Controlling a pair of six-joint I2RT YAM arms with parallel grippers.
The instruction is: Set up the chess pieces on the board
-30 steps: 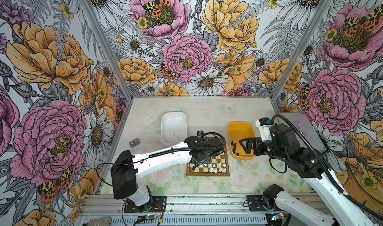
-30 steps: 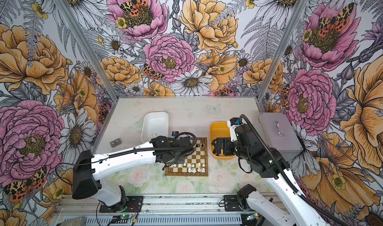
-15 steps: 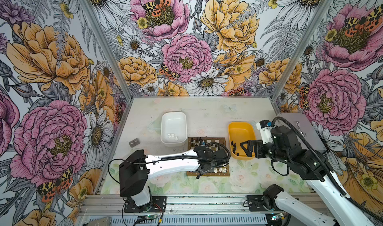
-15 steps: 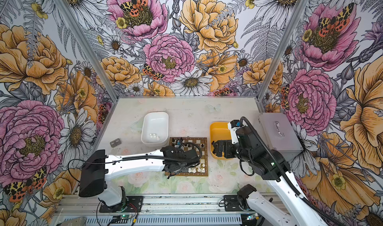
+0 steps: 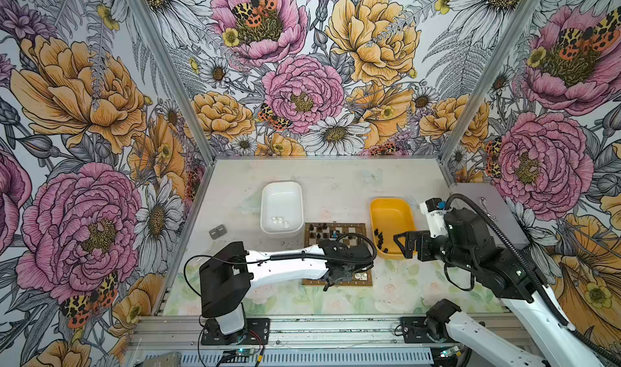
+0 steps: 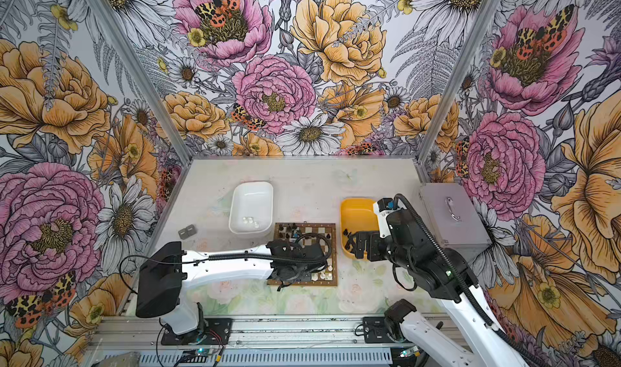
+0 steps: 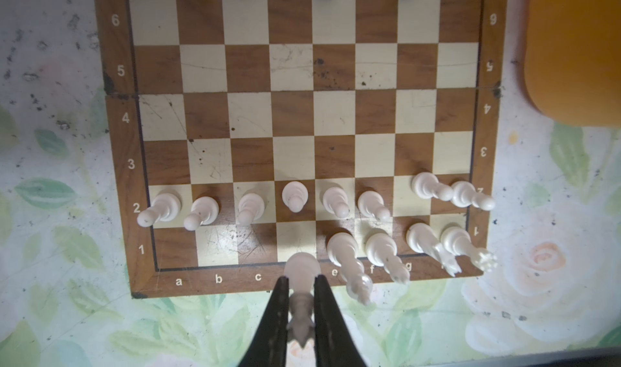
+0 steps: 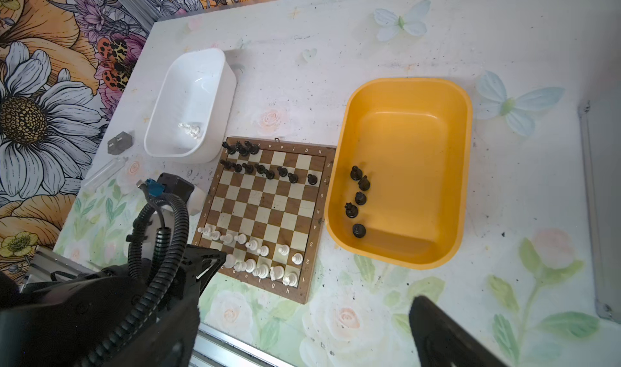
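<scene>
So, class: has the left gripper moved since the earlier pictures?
Yes. The left gripper has come toward the board's near edge, away from the white tray.

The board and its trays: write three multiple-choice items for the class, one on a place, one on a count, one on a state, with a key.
1. Where do the loose black pieces lie? A in the white tray; B in the yellow tray; C on the board's middle rows.
2. How many black pieces lie in that tray? A five; B two; C nine.
3. What is the left hand doing? A open, empty; B shut on a black piece; C shut on a white piece.
Key: 1 B, the right wrist view shows them on its floor; 2 A, five can be counted there; 3 C, its fingers pinch a white piece at the board's row-1 edge.
</scene>
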